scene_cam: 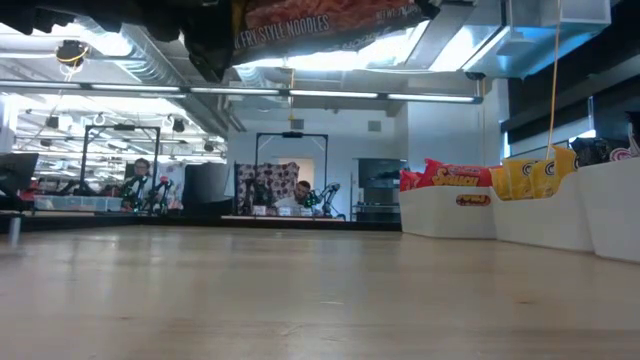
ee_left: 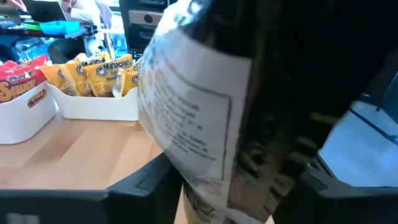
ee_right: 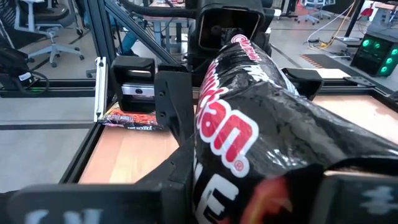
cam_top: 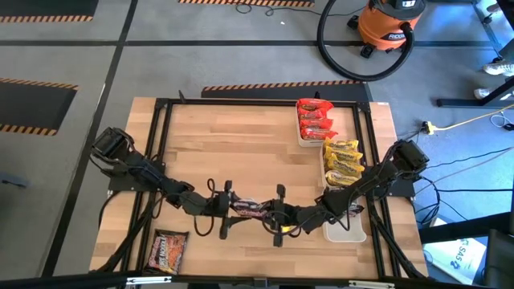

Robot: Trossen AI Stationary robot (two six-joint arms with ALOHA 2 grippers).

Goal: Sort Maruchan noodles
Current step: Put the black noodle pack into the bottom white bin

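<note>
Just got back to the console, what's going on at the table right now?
Both arms meet over the table's near middle, passing a dark noodle packet between them. The right claw is clamped on it; the left claw sits at its other end. Red packets and yellow packets already fill two white trays, a third tray holds dark packets, and another dark packet lies at the near left.

Two dark, near-black arms, the left arm (cam_top: 152, 178) and the right arm (cam_top: 377, 181), each built of slender tubular links joined by bulkier, rounded joint housings. Thin black cables loop loosely beside the forearm links near each wrist. The left gripper (cam_top: 229, 207) and right gripper (cam_top: 279, 215) are matt black, blocky assemblies with flat, squared fingers (ee_right: 174, 102). A pale silver-grey plate (ee_right: 138, 91) shows on the left gripper's body in the right wrist view.
</note>
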